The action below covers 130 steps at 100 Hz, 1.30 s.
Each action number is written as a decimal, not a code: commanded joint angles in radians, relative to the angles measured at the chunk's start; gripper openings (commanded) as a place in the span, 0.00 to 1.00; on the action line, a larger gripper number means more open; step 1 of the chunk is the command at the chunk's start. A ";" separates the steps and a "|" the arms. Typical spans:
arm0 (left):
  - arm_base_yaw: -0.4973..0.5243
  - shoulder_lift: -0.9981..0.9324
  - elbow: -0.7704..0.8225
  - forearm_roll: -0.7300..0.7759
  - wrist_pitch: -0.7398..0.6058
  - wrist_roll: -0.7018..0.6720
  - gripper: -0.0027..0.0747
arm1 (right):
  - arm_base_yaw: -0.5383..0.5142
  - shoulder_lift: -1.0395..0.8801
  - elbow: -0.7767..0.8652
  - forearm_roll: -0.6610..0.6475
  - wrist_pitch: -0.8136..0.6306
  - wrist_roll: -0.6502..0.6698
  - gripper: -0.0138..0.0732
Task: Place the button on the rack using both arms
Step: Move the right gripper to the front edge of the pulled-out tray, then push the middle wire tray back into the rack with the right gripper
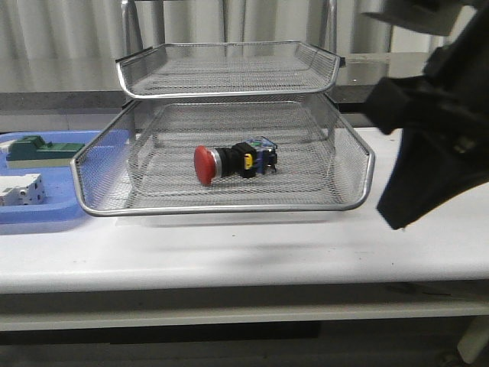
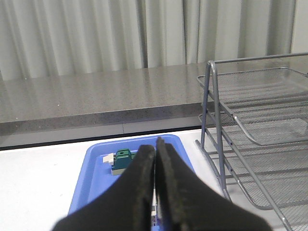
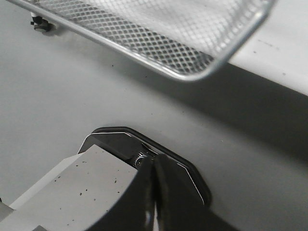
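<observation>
The button point(image 1: 233, 162), with red cap, silver collar and black body, lies on its side in the pulled-out lower tier of the wire-mesh rack point(image 1: 229, 208). Nothing holds it. My right arm point(image 1: 435, 145) hangs blurred at the right of the rack, off the tier. In the right wrist view my right gripper point(image 3: 154, 161) is shut and empty above the grey area past the white table's edge, with a corner of the tier point(image 3: 183, 62) beyond it. My left gripper point(image 2: 156, 144) is shut and empty over the blue tray point(image 2: 96, 163), with the rack point(image 2: 250, 139) beside it. The left arm is out of the front view.
The flat blue tray point(image 1: 46, 218) lies left of the rack and holds a green block point(image 1: 34, 149) and a white block point(image 1: 19, 189). The green block also shows in the left wrist view point(image 2: 122, 159). A black-edged plate point(image 3: 120, 139) and a grey block point(image 3: 72, 192) sit under my right gripper.
</observation>
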 commanded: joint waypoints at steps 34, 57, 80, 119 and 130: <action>0.000 0.007 -0.024 -0.014 -0.072 -0.009 0.04 | 0.189 0.229 -0.200 -0.056 -0.071 -0.014 0.08; 0.000 0.007 -0.024 -0.014 -0.072 -0.009 0.04 | 0.242 0.326 -0.269 -0.152 -0.086 -0.014 0.08; 0.000 0.007 -0.024 -0.014 -0.072 -0.009 0.04 | 0.242 0.348 -0.292 -0.233 -0.135 -0.014 0.08; 0.000 0.007 -0.024 -0.014 -0.072 -0.009 0.04 | 0.206 0.348 -0.301 -0.319 -0.235 -0.014 0.08; 0.000 0.007 -0.024 -0.014 -0.072 -0.009 0.04 | 0.158 0.349 -0.315 -0.319 -0.270 -0.014 0.08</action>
